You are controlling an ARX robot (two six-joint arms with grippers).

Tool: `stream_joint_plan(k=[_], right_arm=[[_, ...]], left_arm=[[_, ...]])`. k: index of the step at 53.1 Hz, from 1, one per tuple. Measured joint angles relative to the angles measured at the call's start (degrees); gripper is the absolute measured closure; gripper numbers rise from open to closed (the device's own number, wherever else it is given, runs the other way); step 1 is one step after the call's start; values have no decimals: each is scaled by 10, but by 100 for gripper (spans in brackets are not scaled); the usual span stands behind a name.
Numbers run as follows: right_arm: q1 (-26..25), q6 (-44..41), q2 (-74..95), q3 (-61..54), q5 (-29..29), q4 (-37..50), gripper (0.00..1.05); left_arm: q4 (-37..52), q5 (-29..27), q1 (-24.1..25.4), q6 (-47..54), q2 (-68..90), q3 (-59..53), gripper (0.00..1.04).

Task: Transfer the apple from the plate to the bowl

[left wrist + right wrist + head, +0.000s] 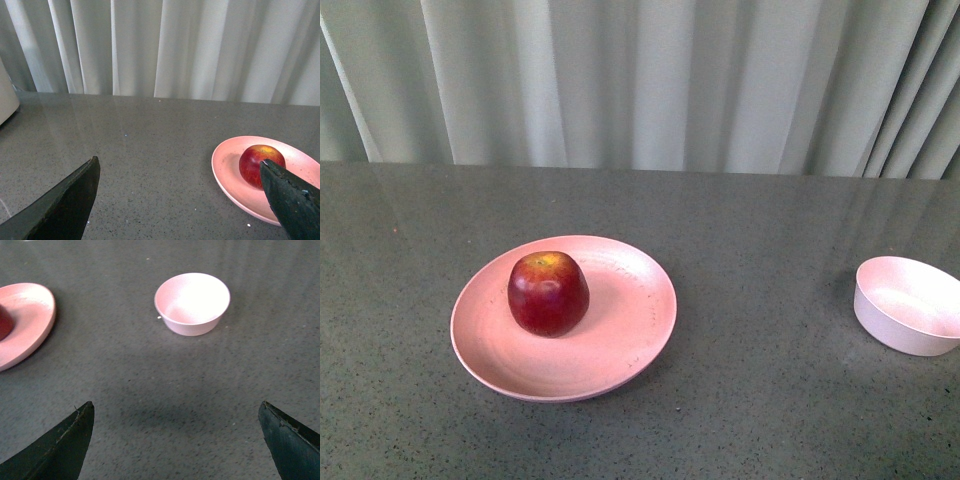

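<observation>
The dark red apple with a yellowish top stands upright on the wide pale pink plate, left of the table's middle. The small whitish-pink bowl stands empty at the right edge. Neither gripper shows in the front view. In the left wrist view my left gripper is open and empty above bare table, with the apple and plate behind one fingertip. In the right wrist view my right gripper is open and empty, short of the bowl; the plate's rim shows to one side.
The table is a dark grey speckled slab. A pale pleated curtain hangs right behind its far edge. A rounded whitish object shows at the edge of the left wrist view.
</observation>
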Motion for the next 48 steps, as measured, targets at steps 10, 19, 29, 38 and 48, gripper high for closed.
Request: stream_joint_plan(k=[10, 19, 29, 38, 48], right_arm=[[-111, -23, 326, 125, -58, 189, 9], [-119, -17, 567, 224, -47, 255, 9], [-82, 21, 726, 282, -24, 299, 9], [-52, 47, 793, 305, 6, 323, 9], [-31, 79, 839, 336, 23, 328, 9]], left_arm=[[0, 0, 0, 0, 0, 0, 9], [0, 0, 0, 0, 0, 0, 9], [0, 0, 0, 0, 0, 0, 9], [0, 0, 0, 0, 0, 0, 9], [0, 0, 0, 0, 0, 0, 9]])
